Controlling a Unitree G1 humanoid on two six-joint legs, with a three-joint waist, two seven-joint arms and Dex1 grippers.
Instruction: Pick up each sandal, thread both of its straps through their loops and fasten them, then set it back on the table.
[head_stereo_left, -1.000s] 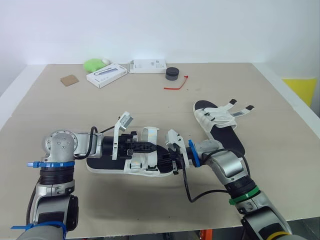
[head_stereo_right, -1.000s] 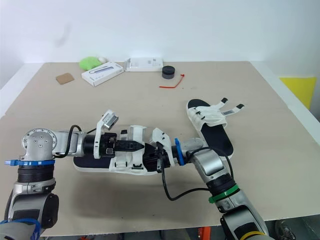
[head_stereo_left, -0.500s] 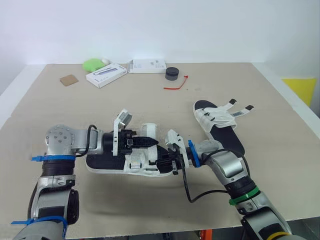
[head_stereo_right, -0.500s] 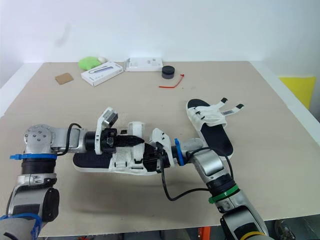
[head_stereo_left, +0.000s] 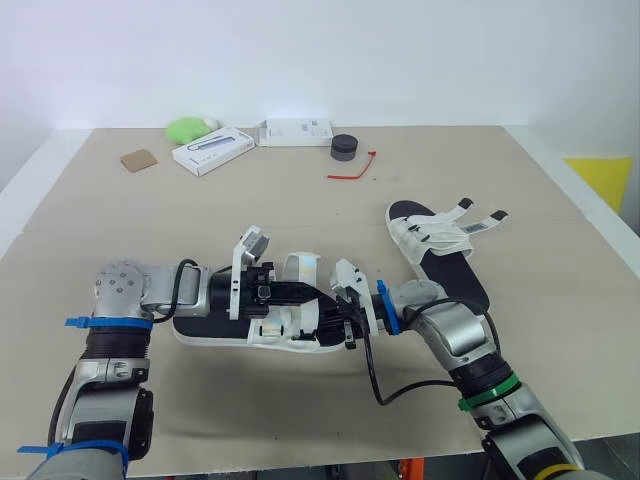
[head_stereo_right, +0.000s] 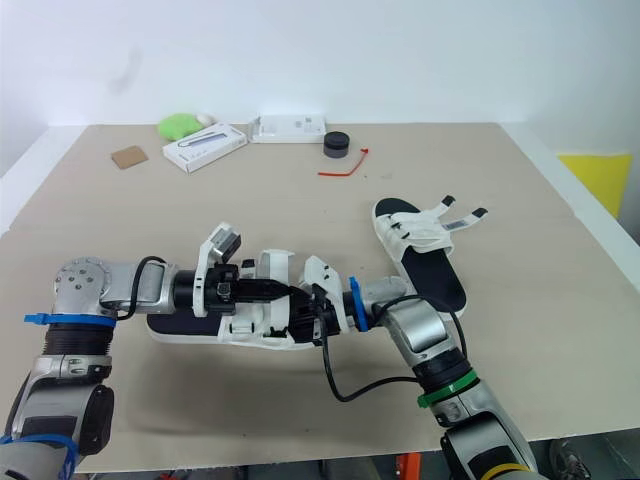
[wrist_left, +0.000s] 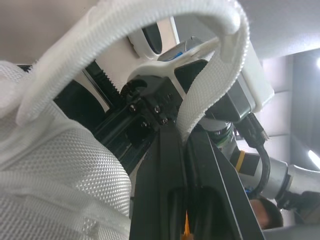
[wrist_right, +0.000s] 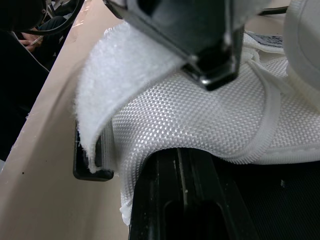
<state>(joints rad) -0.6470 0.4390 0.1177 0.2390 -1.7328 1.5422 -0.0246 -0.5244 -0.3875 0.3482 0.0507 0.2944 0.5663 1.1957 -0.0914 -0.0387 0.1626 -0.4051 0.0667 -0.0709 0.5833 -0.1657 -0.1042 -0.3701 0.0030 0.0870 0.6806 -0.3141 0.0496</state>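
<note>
Left gripper (head_stereo_left: 305, 293) is holding still, clamped on white strap (wrist_left: 210, 95)
Near sandal (head_stereo_left: 205, 330) lies near-centre on beige table (head_stereo_left: 300, 200), right gripper (head_stereo_left: 335, 318) at its upper, jaws shut; second sandal (head_stereo_left: 440, 250) lies right; white wall (head_stereo_left: 300, 50) beyond far edge

The near sandal (head_stereo_left: 200, 328) lies flat, seemingly unfastened; the far sandal (head_stereo_left: 445, 265) open-strapped.

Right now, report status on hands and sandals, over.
Left hand shut on strap of near sandal, unfastened. Right hand against its mesh upper. Far sandal on table, straps loose. Boxes far back, no obstruction.
</note>
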